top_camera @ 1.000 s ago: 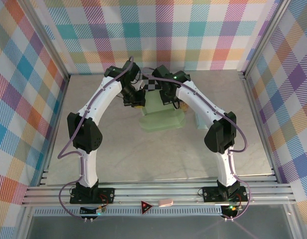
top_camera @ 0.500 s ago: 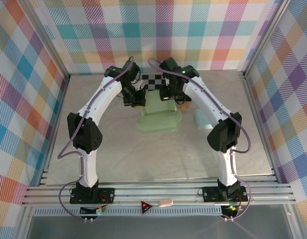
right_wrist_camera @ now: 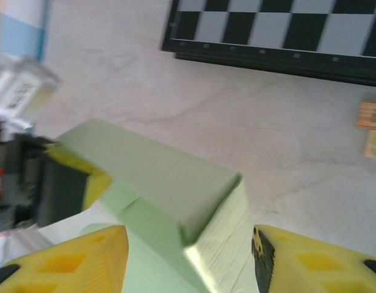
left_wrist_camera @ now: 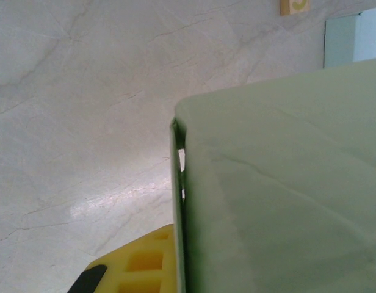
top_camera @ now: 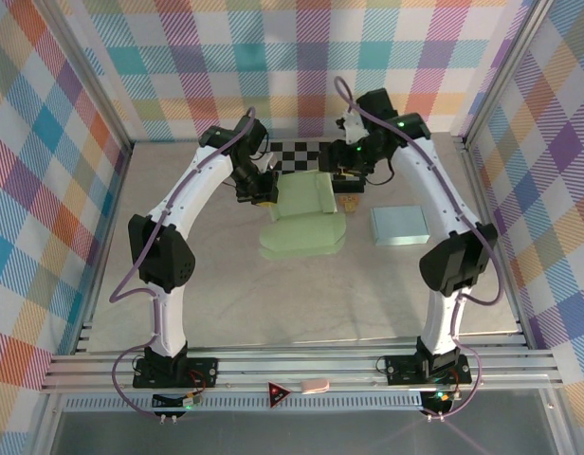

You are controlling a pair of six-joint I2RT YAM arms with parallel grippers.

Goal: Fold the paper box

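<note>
Closest to me, past the two arm bases, the marble-patterned desk [top_camera: 273, 294] is smooth and faintly glossy. In its middle lies the paper box [top_camera: 303, 223], pale green thin card with rounded front corners: a flat panel toward me and a raised, creased section behind it. I cannot see inside it. Well apart on the right sits a light blue box [top_camera: 400, 227], flat and rectangular, its contents hidden.

The left arm arches over to the green box's back left corner. There the left gripper [top_camera: 259, 190] is pinched tight on a thin wall of the card, its yellow finger [left_wrist_camera: 139, 265] right against the edge.

The right arm reaches higher and farther back. The right gripper [top_camera: 351, 175] hangs above the box's rear right side, jaws spread wide and holding nothing. A small wooden block [top_camera: 348, 203] lies beneath it, and a black-and-white checkerboard [top_camera: 301, 154] lies flat beyond it.
</note>
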